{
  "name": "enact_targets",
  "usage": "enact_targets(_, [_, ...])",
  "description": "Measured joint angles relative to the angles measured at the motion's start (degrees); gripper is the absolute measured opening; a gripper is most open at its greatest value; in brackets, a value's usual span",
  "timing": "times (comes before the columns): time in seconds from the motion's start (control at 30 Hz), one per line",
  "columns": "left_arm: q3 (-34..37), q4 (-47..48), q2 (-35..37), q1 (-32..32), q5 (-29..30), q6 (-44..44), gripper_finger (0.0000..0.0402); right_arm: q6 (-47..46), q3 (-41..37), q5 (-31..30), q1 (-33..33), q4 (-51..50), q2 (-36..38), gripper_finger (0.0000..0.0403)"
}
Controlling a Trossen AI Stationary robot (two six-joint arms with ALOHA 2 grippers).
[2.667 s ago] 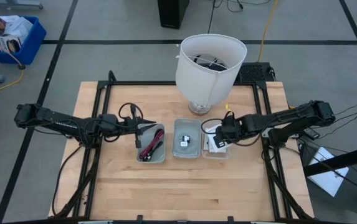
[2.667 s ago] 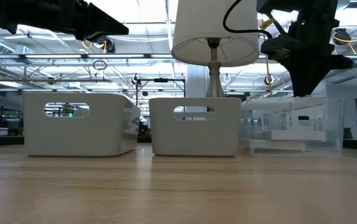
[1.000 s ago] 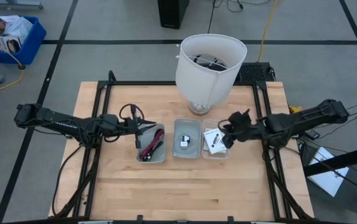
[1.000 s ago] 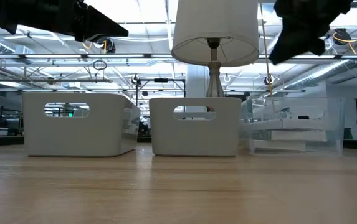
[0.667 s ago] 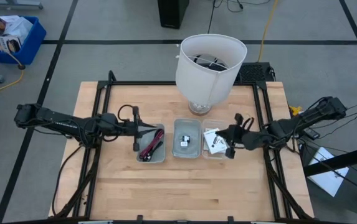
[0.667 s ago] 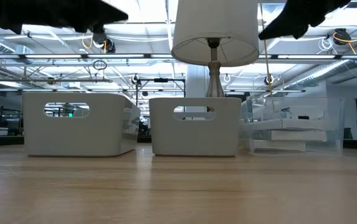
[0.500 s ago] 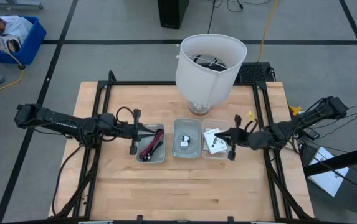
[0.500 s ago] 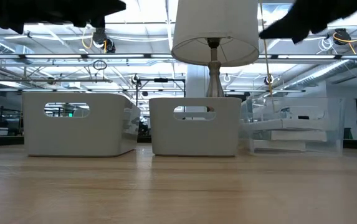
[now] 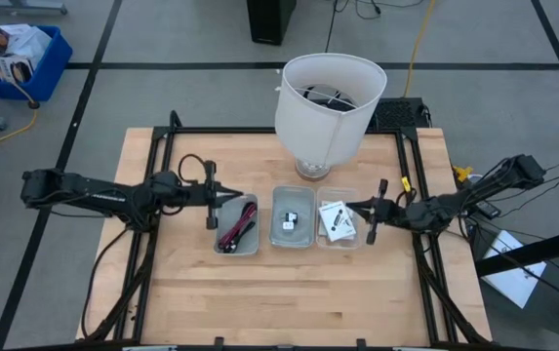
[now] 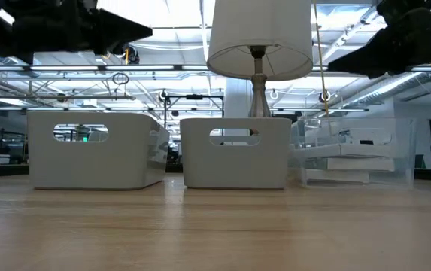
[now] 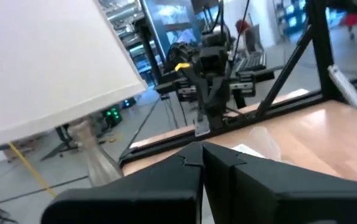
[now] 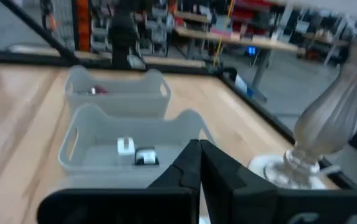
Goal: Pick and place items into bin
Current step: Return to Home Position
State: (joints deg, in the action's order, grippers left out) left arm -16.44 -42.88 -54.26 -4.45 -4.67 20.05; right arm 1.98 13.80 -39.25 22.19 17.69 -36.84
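Cables [image 9: 237, 232] are seen coiled in the left bin [image 9: 236, 253]. A black cube [image 12: 146, 158] and a white block [image 12: 125, 147] are held in the middle bin [image 9: 292, 243], and white packets [image 9: 336, 219] are stacked in the clear bin [image 9: 339, 244] on the right. No item is seen lying outside a bin on the table [image 9: 289, 292], so the sorting is judged done. Only the drawing back of both arms appears to be left.

The left gripper [image 9: 228, 198] is held over the left bin's rim, fingers pressed together on nothing. The right gripper [image 9: 354, 206] is held over the clear bin's outer edge, likewise closed and empty. Both are shown well above the bins in the low view. A lamp [image 9: 328, 93] is set behind the bins.
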Motion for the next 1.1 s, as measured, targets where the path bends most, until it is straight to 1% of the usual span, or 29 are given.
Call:
enact_targets(0.07, [1.6,-3.4,-0.3,-1.9,-1.8,-1.9,0.0002,2.8,-1.8,0.3,0.0,4.3,0.9,0.0])
enact_targets(0.17, [3.8,-6.8,-0.4,-4.6,-1.9,-3.8,0.0003,4.1,-3.5,0.4,0.0,5.0,3.3,0.0])
enact_targets(0.27, [6.1,-8.1,1.2,-7.2,-0.6,-5.7,0.0002,4.3,-4.4,0.4,0.0,1.6,6.8,0.0])
enact_targets(0.43, [9.0,-6.6,8.6,-9.7,0.1,-6.6,0.0002,2.3,-4.4,1.2,0.0,-5.1,13.9,0.0])
enact_targets(0.5, [9.7,-4.8,13.0,-9.7,0.2,-5.7,0.0002,1.7,-4.4,3.3,0.0,-7.0,16.3,0.0])
enact_targets(0.57, [9.9,-1.2,17.7,-9.7,0.2,-4.9,0.0002,0.8,-4.4,4.9,0.0,-8.7,18.4,0.0])
enact_targets(0.67, [9.9,6.8,23.8,-9.9,1.6,-1.9,0.0002,0.2,-4.4,5.0,0.0,-11.5,20.8,0.0])
enact_targets(0.77, [9.9,14.6,28.1,-11.3,2.5,-0.5,0.0002,0.0,-4.6,5.0,0.0,-11.7,22.9,0.0])
enact_targets(0.83, [9.9,17.0,29.4,-12.2,-0.1,-1.7,0.0002,-0.6,-5.7,5.0,0.0,-9.6,23.9,0.0])
enact_targets(0.93, [9.9,17.9,29.6,-13.0,-4.4,-4.5,0.0001,-0.8,-9.0,5.1,0.0,-4.8,24.8,0.0])
enact_targets(1.03, [11.0,19.1,29.6,-13.2,-4.7,-4.7,0.0001,-0.6,-12.3,5.6,0.0,-1.8,25.7,0.0])
enact_targets(1.1, [13.1,17.8,29.7,-13.6,-5.0,-3.6,0.0001,-1.5,-12.6,5.4,0.0,-2.2,26.4,0.0])
